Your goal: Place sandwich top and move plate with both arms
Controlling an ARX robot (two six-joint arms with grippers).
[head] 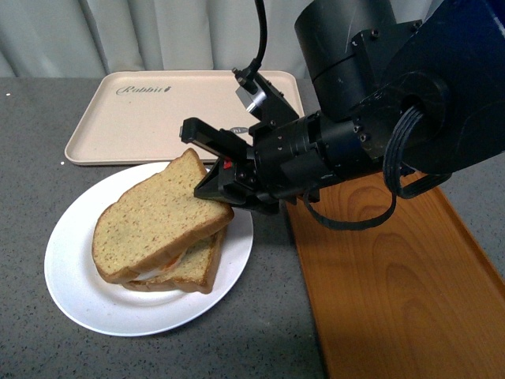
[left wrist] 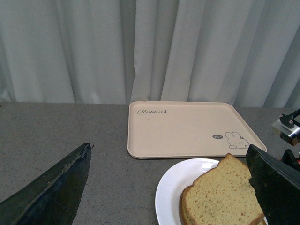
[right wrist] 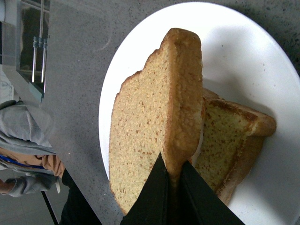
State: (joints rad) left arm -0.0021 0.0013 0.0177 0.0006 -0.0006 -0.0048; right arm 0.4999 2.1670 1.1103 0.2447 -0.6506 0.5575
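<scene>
The right fingers are clamped on the far right edge of the sandwich top. The slice slants over the plate, its near left part resting on the lower bread slice and its gripped edge raised. The plate sits on the grey desk, just on the near side of the beige rabbit tray and left of the orange wooden tray. The left fingers stand wide apart, gripping nothing
</scene>
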